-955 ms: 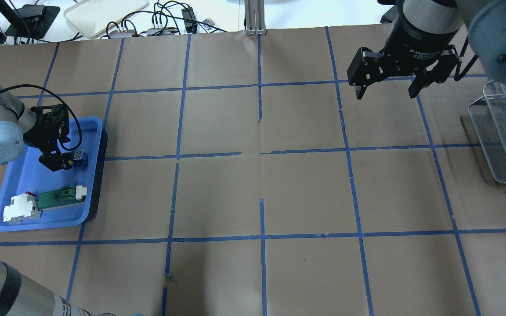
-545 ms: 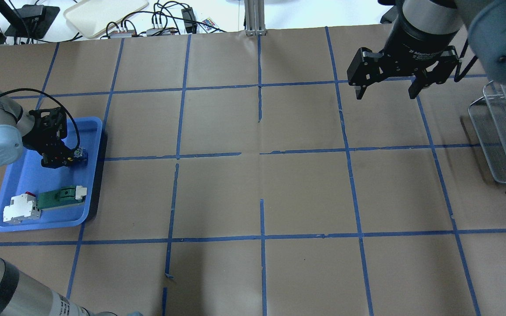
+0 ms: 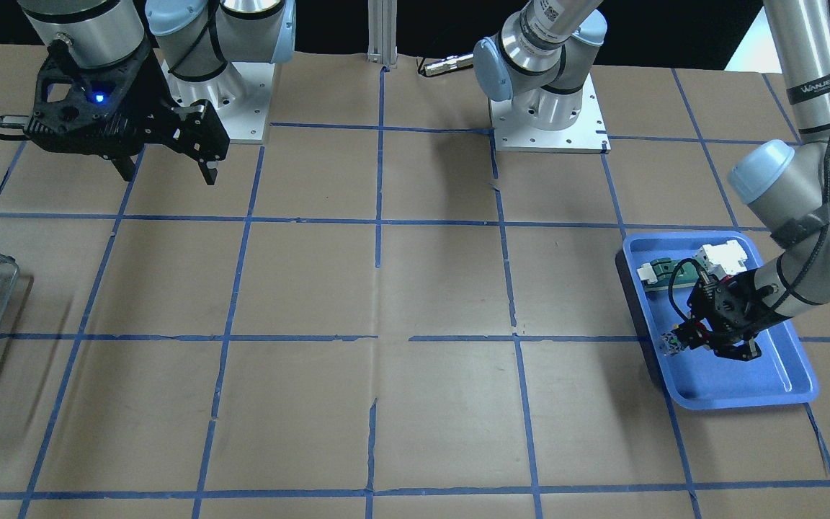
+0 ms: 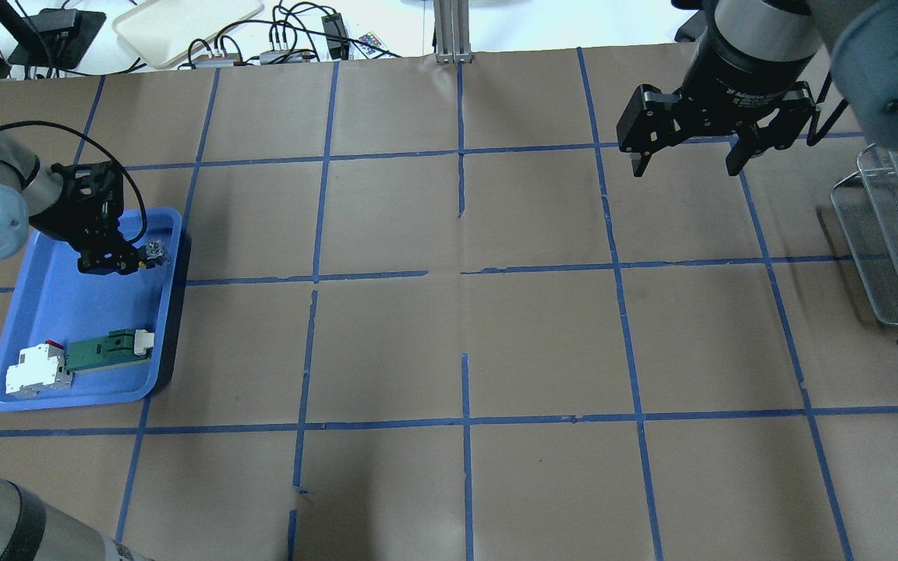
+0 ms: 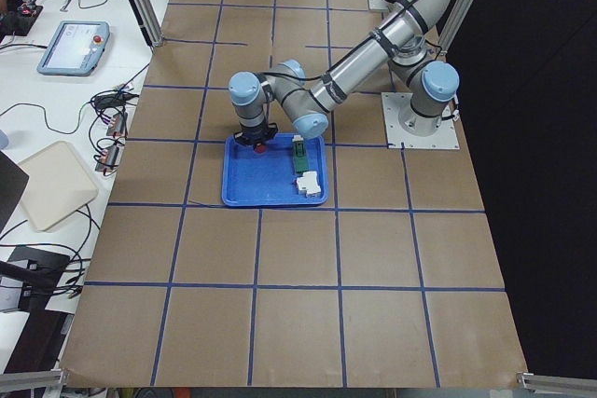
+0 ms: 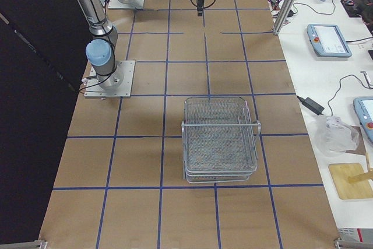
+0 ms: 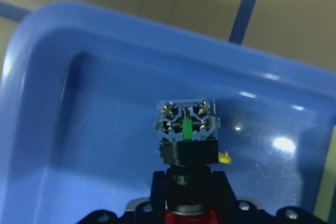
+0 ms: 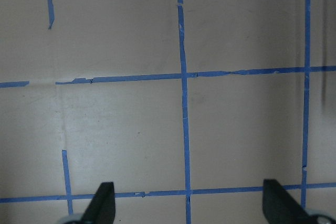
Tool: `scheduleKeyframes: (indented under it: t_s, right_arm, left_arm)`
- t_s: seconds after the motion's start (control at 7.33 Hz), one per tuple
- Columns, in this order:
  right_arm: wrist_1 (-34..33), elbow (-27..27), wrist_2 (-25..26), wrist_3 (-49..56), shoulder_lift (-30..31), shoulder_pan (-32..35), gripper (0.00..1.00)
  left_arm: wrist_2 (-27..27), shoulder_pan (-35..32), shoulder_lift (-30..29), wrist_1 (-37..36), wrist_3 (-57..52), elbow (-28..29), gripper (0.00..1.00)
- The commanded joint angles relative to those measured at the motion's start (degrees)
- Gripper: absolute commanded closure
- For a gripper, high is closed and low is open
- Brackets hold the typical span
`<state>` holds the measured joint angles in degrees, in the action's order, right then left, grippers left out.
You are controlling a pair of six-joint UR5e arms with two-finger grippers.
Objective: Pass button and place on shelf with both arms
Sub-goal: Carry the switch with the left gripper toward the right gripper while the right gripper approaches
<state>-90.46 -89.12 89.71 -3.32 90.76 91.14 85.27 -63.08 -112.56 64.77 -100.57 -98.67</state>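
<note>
The button has a red head and a blue-and-white block; my left gripper is shut on it over the far right corner of the blue tray. In the left wrist view the button's block points away from the fingers, over the tray's floor. In the front-facing view the left gripper holds the button at the tray's edge. My right gripper hangs open and empty above the far right of the table, left of the wire-mesh shelf.
A green-and-white flat part and a white breaker block lie at the tray's near end. The shelf stands on the table's right end. Cables and a beige tray lie beyond the far edge.
My left gripper has moved with the button toward the tray's far right corner and appears higher. The right arm has not moved.
</note>
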Motion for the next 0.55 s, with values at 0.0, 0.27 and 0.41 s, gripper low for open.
scheduleKeyframes:
  t_s: [0.0,0.27,0.41]
  right_arm:
    - [-0.15,0.00,-0.24,1.38,-0.06,-0.70,0.00]
    - [-0.33,0.09,-0.50,13.42,-0.06,-2.45,0.00]
    - [-0.42,0.09,-1.02,26.05,0.11,-4.98,0.00]
  left_arm:
    - [-8.22,-7.38,1.82,15.32,5.54,10.03,1.00]
    - [-15.80,-16.67,1.91,18.64,5.73,14.19,1.00]
    - [-17.75,-22.64,2.35,17.86,7.21,14.99,1.00]
